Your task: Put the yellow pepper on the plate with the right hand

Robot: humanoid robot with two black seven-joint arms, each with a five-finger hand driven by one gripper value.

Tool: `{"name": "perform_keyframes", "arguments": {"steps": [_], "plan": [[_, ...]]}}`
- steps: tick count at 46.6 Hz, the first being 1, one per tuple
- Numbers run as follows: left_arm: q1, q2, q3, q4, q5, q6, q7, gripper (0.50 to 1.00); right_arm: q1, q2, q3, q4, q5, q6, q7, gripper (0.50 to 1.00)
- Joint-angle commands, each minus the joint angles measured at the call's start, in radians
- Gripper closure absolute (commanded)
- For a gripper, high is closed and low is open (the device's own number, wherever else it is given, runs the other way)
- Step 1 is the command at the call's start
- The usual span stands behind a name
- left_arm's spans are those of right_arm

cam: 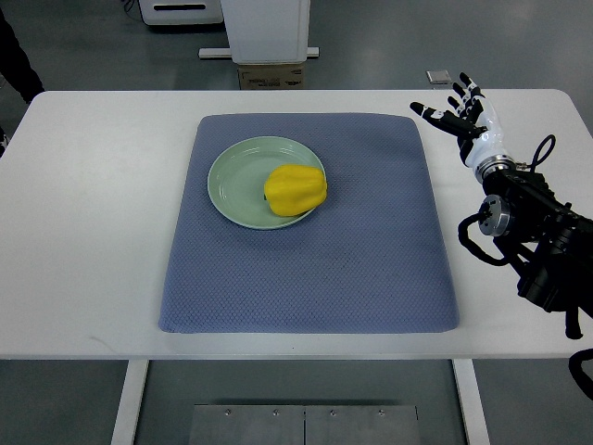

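1. Right hand: over the table's far right corner, beyond the mat's edge. Fingers spread and pointing away toward the upper left, holding nothing. The arm comes in from the right edge, dark joints and cables trailing toward the lower right. It is well apart from the plate.

2. Left arm: not seen anywhere in the top view.

3. Blue mat: textured cloth covering the middle of the white table. It probably serves as a non-slip work surface; the plate sits on its upper left portion.

4. Green plate: round, pale, shallow, lying flat on the mat.

5. Yellow pepper: rests on the right side of the plate, its lower right bulge overhanging the rim a little (the overhang looks minor; most of the body appears to be over the dish). It lies on its side, not upright.

6. Orientation: long axis runs roughly left to right, slightly tilted. The lobes read as ridges along that axis. I cannot make out a stem, so which end is the top cannot be told.

7. Judgement: with the pepper on the plate and the hand empty and clear, the placement looks done.

8. Beyond the table: a white pedestal base on grey floor.
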Motion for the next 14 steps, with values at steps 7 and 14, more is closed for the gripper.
{"name": "perform_keyframes", "arguments": {"steps": [7,14], "plan": [[0.0,0.0,0.0,0.0,0.002,0.0,0.0,0.5,-0.012,0.012,0.065,-0.001,0.0,-0.001,-0.002,0.5],[0.0,0.0,0.0,-0.001,0.0,0.0,0.0,0.5,-0.013,0.018,0.075,-0.001,0.0,-0.001,-0.002,0.5]]}}
